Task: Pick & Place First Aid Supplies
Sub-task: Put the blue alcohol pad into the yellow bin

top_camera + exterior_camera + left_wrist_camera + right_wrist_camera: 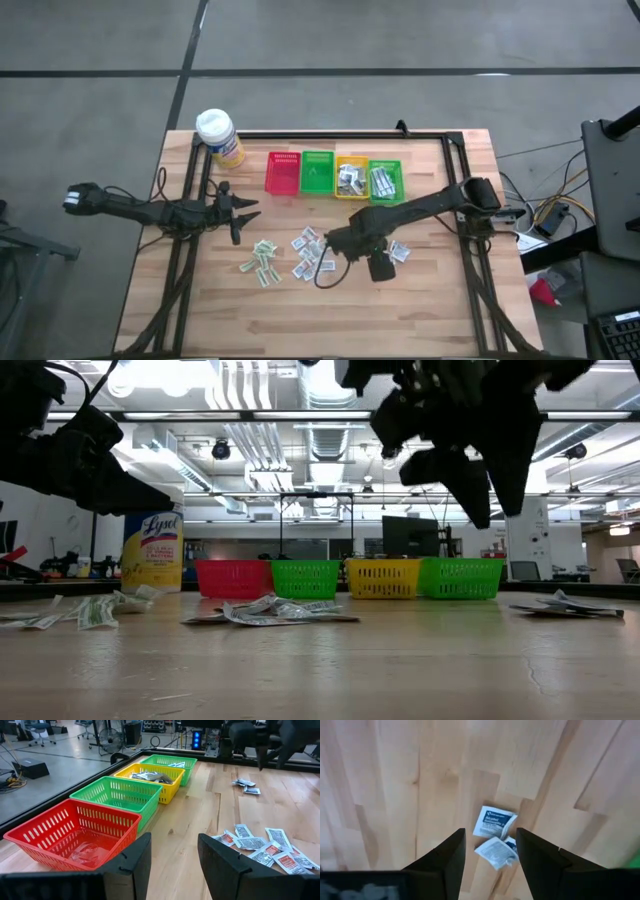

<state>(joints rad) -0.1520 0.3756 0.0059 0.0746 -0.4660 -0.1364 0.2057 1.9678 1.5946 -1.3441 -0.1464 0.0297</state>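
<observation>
Small flat paper packets lie loose on the wooden table: a green-printed group (262, 262), a white, red-printed group (310, 255) and a small group to the right. My right gripper (380, 265) hangs open above the table, fingers pointing down. In the right wrist view (490, 837) the small group of packets (492, 822) lies on the wood below its fingers, untouched. My left gripper (245, 212) is open and empty near the red basket (75, 837); it also shows in its wrist view (175, 865).
A red (283, 172), a green (318, 172), a yellow (351, 178) and a second green basket (385, 180) stand in a row at the far side; the last two hold packets. A yellow bottle with a white cap (218, 135) stands at the far left corner.
</observation>
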